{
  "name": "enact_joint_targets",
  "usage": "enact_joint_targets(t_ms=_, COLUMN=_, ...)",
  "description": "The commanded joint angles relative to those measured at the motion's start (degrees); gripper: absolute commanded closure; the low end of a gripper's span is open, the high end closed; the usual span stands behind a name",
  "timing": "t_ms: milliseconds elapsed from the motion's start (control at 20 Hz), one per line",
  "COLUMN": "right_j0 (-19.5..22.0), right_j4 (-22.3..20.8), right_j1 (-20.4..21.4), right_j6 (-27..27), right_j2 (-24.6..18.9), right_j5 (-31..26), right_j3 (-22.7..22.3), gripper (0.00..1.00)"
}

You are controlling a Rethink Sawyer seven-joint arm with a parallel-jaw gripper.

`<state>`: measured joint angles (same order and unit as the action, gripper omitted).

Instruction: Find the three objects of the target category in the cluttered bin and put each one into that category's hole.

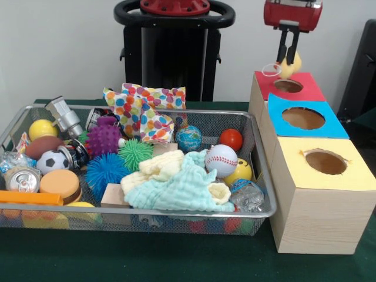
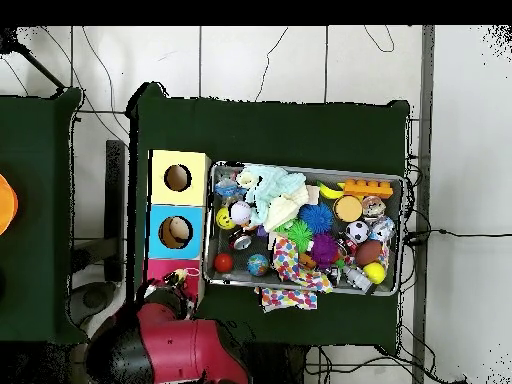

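Yellow toy sits clenched in the end effector above the red box's hole, partly visible overhead.

Red, blue, yellow box tops; polka-dot cloth; mint towel

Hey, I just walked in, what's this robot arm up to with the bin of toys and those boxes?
The red arm's tool is shut on a pale yellow toy and holds it right above the round hole of the red-topped wooden box, not yet dropped in. The blue-topped box and yellow-topped box sit beside it in a row. The wire mesh bin is still packed with clutter: a baseball, a small red ball, spiky rubber balls, cloths and cans.
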<state>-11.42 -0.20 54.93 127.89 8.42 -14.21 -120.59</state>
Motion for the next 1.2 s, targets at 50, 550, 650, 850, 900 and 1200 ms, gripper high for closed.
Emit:
enact_joint_targets(t_ms=50, right_j0=4.8, right_j4=0.4, right_j1=-3.3, right_j6=9.1, right_j2=-2.4, right_j5=6.4, right_j3=-7.1, gripper=1.00)
enact_joint_targets(t_ms=550, right_j0=7.5, right_j4=-0.7, right_j1=-9.1, right_j6=7.6, right_j2=-2.6, right_j5=12.6, right_j3=-6.3, gripper=1.00)
enact_joint_targets(t_ms=650, right_j0=4.7, right_j4=1.5, right_j1=-8.9, right_j6=7.8, right_j2=-1.4, right_j5=9.2, right_j3=-3.5, gripper=1.00)
enact_joint_targets(t_ms=850, right_j0=-1.5, right_j4=4.9, right_j1=-7.4, right_j6=9.4, right_j2=1.7, right_j5=2.7, right_j3=0.7, gripper=1.00)
enact_joint_targets(t_ms=900, right_j0=-1.9, right_j4=5.1, right_j1=-7.3, right_j6=9.5, right_j2=2.0, right_j5=2.4, right_j3=0.8, gripper=1.00)
enact_joint_targets(t_ms=1200, right_j0=-4.8, right_j4=7.0, right_j1=-6.8, right_j6=9.5, right_j2=3.6, right_j5=-0.8, right_j3=2.1, gripper=1.00)
